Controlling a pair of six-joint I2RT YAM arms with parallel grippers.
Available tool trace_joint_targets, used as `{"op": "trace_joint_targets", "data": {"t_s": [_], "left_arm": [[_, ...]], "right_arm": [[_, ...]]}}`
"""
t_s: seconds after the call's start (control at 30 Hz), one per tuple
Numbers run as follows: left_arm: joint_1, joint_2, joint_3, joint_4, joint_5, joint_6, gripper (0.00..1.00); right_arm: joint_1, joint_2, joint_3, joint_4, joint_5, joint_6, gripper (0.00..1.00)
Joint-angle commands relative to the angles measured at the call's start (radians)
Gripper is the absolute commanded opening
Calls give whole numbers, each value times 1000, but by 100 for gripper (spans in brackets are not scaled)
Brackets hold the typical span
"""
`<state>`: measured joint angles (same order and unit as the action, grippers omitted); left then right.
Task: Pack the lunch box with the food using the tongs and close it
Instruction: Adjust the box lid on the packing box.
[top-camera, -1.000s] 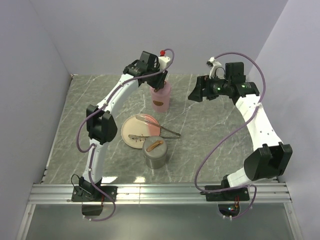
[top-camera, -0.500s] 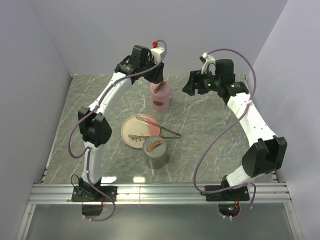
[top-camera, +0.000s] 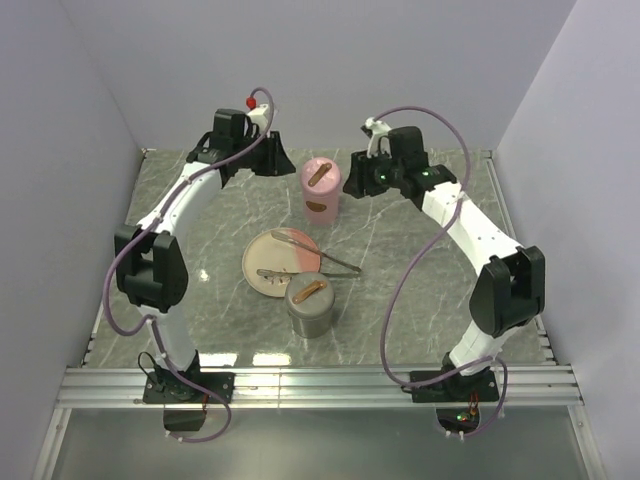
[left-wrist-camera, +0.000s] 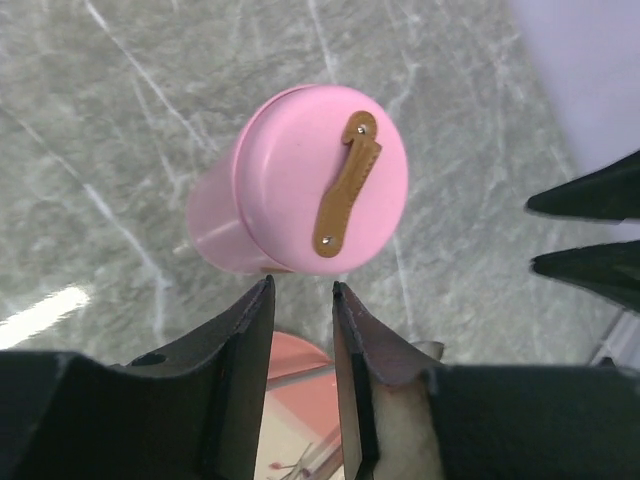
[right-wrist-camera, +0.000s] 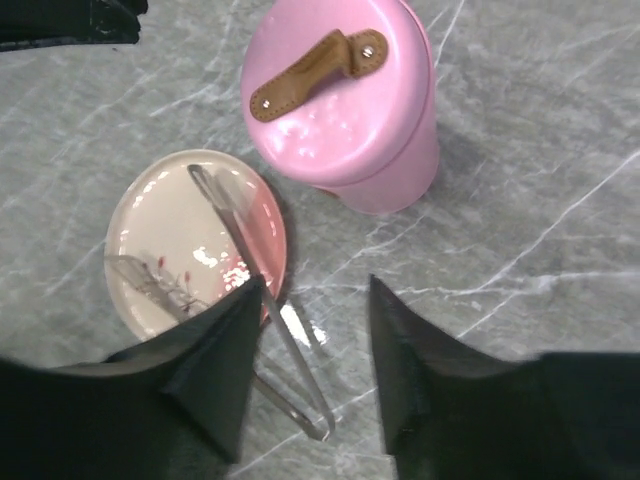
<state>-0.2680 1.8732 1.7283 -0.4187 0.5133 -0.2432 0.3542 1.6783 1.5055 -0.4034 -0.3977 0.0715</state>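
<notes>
My left arm's fingers (top-camera: 278, 160) hang above the far side of the counter (top-camera: 420, 280). They are released, with a narrow gap and nothing in it. In the left wrist view they (left-wrist-camera: 302, 290) point at the near side of the lunch box.

The round, pale, pink-tinted plate (top-camera: 250, 265) lies towards the arm bases, well apart from both pairs of fingers. I can make out only a few reddish specks on it (right-wrist-camera: 150, 220) and no food chunks, so I can't say where the food is.

The long, thin silver metal tongs (top-camera: 315, 253) lie across the plate. Their long axis runs from the plate's far-left rim to the bare counter at near right, where one end sticks out past the rim. I can't tell which end is the joined one.

A squat grey steel tub with a brown strap on its lid (top-camera: 309, 310) stands just beside the plate's near edge.

The lunch box, a pink cylinder with a brown strap on its lid (top-camera: 321, 195), stands upright and closed, between the two pairs of fingers.

My right arm's fingers (top-camera: 352, 185) are spread wider and are empty too. From the right wrist, the tongs (right-wrist-camera: 232, 225) run down into the gap between those fingers (right-wrist-camera: 315, 290).

I judge the right arm better placed for the tongs' overhanging end.
</notes>
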Motion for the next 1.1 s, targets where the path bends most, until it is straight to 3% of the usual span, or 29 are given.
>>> {"op": "trace_joint_targets", "data": {"t_s": [0.0, 0.03, 0.17, 0.27, 0.37, 0.73, 1.07], "left_arm": [[27, -80, -79, 159, 114, -125, 36], [30, -89, -96, 178, 117, -136, 36], [41, -150, -164, 251, 103, -162, 40], [55, -190, -182, 277, 90, -177, 45], [76, -218, -182, 285, 74, -179, 48], [150, -273, -230, 351, 93, -232, 49], [181, -287, -266, 377, 117, -254, 55]], "right_arm": [[87, -29, 59, 61, 165, -50, 50], [106, -28, 76, 61, 216, -27, 45], [172, -20, 88, 89, 448, 118, 44], [207, 27, 133, 71, 586, 221, 52], [230, 67, 163, 69, 678, 280, 51], [255, 189, 295, 26, 706, 444, 48], [296, 265, 369, 25, 772, 441, 52]]}}
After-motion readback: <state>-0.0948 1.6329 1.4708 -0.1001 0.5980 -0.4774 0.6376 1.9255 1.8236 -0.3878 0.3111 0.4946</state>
